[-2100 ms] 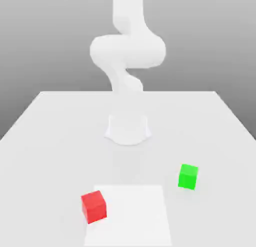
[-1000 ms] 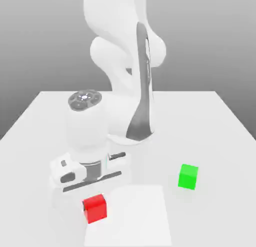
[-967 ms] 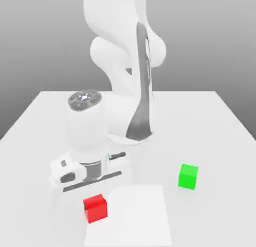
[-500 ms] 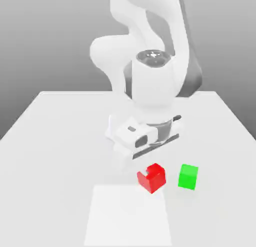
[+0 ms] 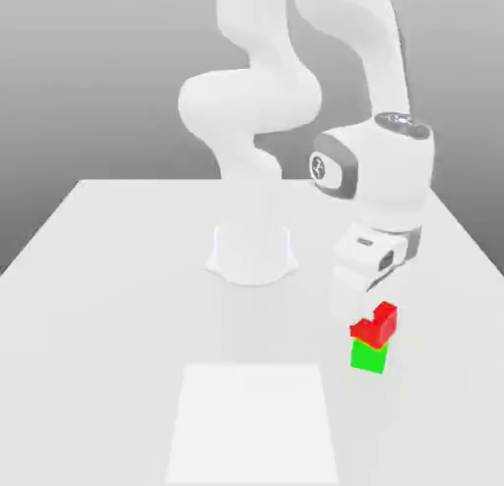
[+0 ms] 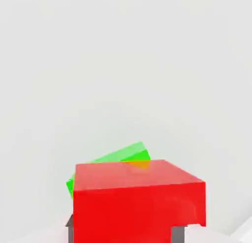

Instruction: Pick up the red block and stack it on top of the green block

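Item: red block (image 5: 376,323). Small bright red cube with matte faces. Location: directly on top of the green block, toward the exterior view's right of the desk, forward of the arm's base. Its near upper corner is covered by the gripper's finger in the exterior view. In the hand view the red block (image 6: 138,200) sits close to the camera, turned slightly against the cube beneath it.

Item: green block (image 5: 368,357). Small bright green cube with matte faces. Location: resting on the desk, directly under the red block and touching it. In the hand view the green block (image 6: 120,156) shows as a green strip past the red cube's far edge, rotated a little relative to it.

Item: gripper (image 5: 366,312). White, two-fingered, pointing down from the wrist of the arm. State: closed onto the red block, holding it between its fingers; one pale finger overlaps the cube's side in the exterior view, and dark and pale finger parts flank the cube's near edge in the hand view.

Item: arm (image 5: 374,179). White Franka Panda, rising from a round base (image 5: 251,253) at the back middle of the desk and bending over to the exterior view's right.

Item: desk (image 5: 108,307). Plain white surface carrying all of the above.

Item: square patch (image 5: 251,425). Slightly brighter white square on the desk, at the front middle, just beside the stacked cubes
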You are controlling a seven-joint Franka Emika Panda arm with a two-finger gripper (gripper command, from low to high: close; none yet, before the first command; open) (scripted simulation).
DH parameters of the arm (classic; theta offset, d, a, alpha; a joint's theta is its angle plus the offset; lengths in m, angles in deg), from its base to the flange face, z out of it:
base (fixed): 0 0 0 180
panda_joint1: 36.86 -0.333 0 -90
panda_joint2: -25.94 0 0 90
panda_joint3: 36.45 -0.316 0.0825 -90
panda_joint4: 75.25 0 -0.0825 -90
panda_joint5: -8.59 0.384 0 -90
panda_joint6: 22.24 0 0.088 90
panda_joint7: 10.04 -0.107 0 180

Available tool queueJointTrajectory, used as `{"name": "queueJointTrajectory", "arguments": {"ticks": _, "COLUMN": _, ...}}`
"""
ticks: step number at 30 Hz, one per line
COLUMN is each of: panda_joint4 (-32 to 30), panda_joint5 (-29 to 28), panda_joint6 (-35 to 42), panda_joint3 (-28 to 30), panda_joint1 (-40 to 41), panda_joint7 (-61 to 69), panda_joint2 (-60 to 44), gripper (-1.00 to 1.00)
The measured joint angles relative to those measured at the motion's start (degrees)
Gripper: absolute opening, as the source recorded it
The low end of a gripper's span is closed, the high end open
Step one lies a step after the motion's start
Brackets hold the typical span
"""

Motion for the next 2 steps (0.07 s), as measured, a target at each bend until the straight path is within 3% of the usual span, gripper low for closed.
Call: {"name": "queueJointTrajectory", "arguments": {"ticks": 2, "panda_joint4": 0.00, "panda_joint5": 0.00, "panda_joint6": 0.00, "panda_joint3": 0.00, "panda_joint1": -0.66, "panda_joint7": 0.00, "panda_joint2": 0.00, "gripper": 1.00}}
